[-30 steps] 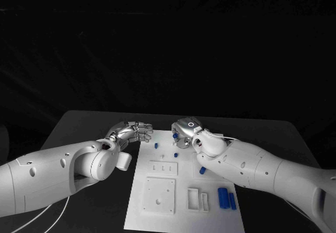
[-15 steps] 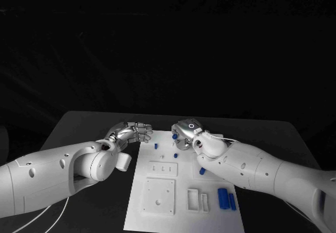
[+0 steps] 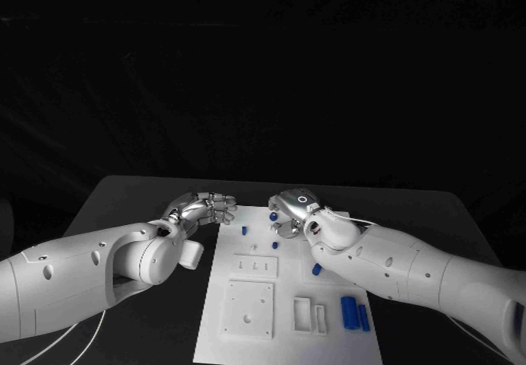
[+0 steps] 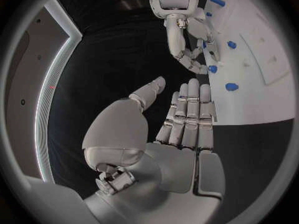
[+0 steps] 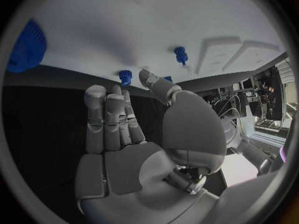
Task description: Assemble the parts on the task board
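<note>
The white task board (image 3: 287,300) lies in the middle of the table. Small blue parts stand near its far end (image 3: 243,227) (image 3: 274,244), and another part (image 3: 317,268) sits mid-board. Two longer blue parts (image 3: 350,310) lie at the near right. My left hand (image 3: 204,207) hovers just off the board's far left corner, its fingers (image 4: 187,115) straight and holding nothing. My right hand (image 3: 292,214) hangs over the board's far end, fingers (image 5: 111,118) stretched out, its thumb close to a blue part (image 5: 126,75) but not gripping it.
The board (image 4: 264,84) carries raised white blocks with slots and holes (image 3: 250,306) (image 3: 308,313). A large blue part (image 5: 27,46) stands on the board (image 5: 124,20) near my right hand. Black table surrounds the board on both sides.
The whole picture has shifted slightly. My right hand has opened a touch; the left hand and the parts stay where they were.
</note>
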